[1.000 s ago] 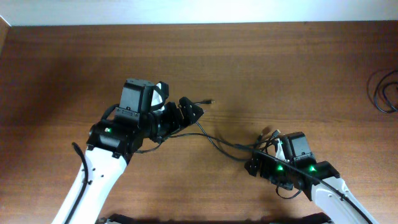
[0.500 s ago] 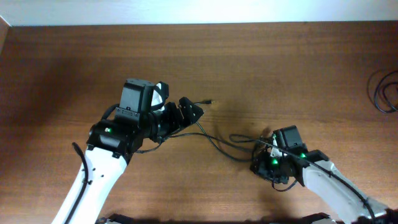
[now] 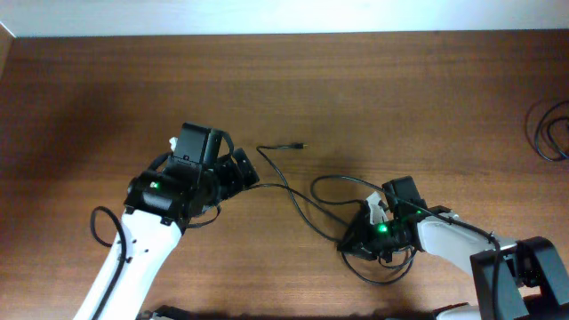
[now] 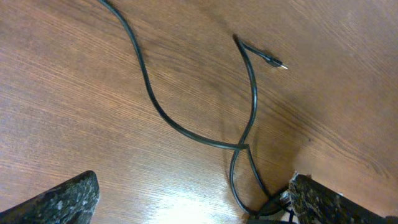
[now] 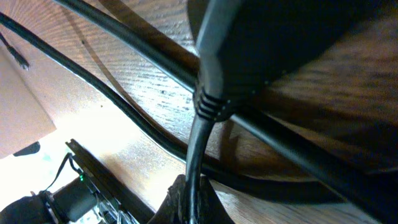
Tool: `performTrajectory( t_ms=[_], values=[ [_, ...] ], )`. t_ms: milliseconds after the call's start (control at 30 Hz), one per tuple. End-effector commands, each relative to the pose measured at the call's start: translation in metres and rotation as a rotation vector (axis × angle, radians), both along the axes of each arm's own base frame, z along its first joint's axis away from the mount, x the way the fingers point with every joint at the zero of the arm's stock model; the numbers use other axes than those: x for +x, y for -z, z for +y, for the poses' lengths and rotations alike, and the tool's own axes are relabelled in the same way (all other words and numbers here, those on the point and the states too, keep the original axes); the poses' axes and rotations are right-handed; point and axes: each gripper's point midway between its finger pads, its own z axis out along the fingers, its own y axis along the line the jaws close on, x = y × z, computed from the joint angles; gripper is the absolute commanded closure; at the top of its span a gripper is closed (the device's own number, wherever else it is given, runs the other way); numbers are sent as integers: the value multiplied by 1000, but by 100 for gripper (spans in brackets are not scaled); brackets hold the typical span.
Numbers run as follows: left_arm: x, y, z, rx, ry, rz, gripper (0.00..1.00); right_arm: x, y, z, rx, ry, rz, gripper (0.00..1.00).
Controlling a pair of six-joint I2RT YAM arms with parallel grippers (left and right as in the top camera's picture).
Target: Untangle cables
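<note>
Thin black cables (image 3: 289, 189) lie looped across the middle of the wooden table, one end with a small plug (image 3: 300, 145) lying free. In the left wrist view two strands cross (image 4: 242, 146) and the plug (image 4: 272, 60) points right. My left gripper (image 3: 246, 172) stands open just left of the cables, its fingers (image 4: 57, 200) wide apart with nothing between them; one strand passes close to the right finger. My right gripper (image 3: 353, 245) is shut on a cable (image 5: 196, 163) just below a plug's ribbed strain relief (image 5: 208, 106), low over the tangle's right part.
A separate bundle of black cords (image 3: 551, 130) lies at the table's far right edge. The white wall (image 3: 267, 16) runs along the table's back edge. In the right wrist view the left arm (image 5: 59, 199) appears beyond the cables.
My right gripper has shut on a cable and shifted left and down. My left gripper has drawn back to the left, off the cables. The strands now lie more spread out.
</note>
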Motion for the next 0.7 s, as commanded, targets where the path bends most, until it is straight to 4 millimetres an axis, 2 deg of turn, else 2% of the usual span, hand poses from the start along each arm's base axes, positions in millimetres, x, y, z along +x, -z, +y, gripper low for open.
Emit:
performTrajectory(
  t_ms=[0, 33, 100, 133, 167, 233, 267, 300, 333, 367, 433, 533, 600, 667],
  values=[
    [-11, 39, -6, -71, -149, 178, 0, -27, 37, -27, -184, -10, 71, 96],
    [-16, 52, -18, -139, -178, 258, 1, -27, 37, -27, -184, -10, 71, 96],
    [-9, 72, -45, -247, -139, 337, 2, -27, 37, -27, -184, -10, 71, 96],
    [-4, 78, -53, -274, -122, 351, 8, -27, 37, -27, -184, -10, 71, 96],
    [2, 92, -62, -294, -106, 375, 31, -28, 37, -27, -184, -10, 72, 96],
    [5, 114, -64, -271, -112, 416, 56, -27, 37, -27, -185, -10, 70, 96],
    [8, 121, -64, -254, -69, 405, 85, -25, 37, -27, -185, -9, 61, 96],
    [12, 124, -65, -241, -21, 381, 100, -22, 35, -26, -177, -7, 53, 96],
    [14, 126, -64, -219, 17, 362, 100, -20, 28, -21, -148, -10, 46, 96],
    [15, 127, -60, -190, 41, 344, 100, -16, 15, -12, -84, -25, 26, 96],
    [15, 128, -58, -167, 85, 327, 100, -10, -36, 14, 128, -111, -90, 96],
    [13, 127, -62, -163, 181, 308, 100, -12, -105, 17, 200, -162, -300, 96],
    [15, 127, -61, -155, 185, 301, 100, -13, -184, 17, 269, -183, -647, 96],
    [16, 126, -61, -149, 211, 286, 100, -22, -224, 14, 302, -192, -833, 96]
  ],
)
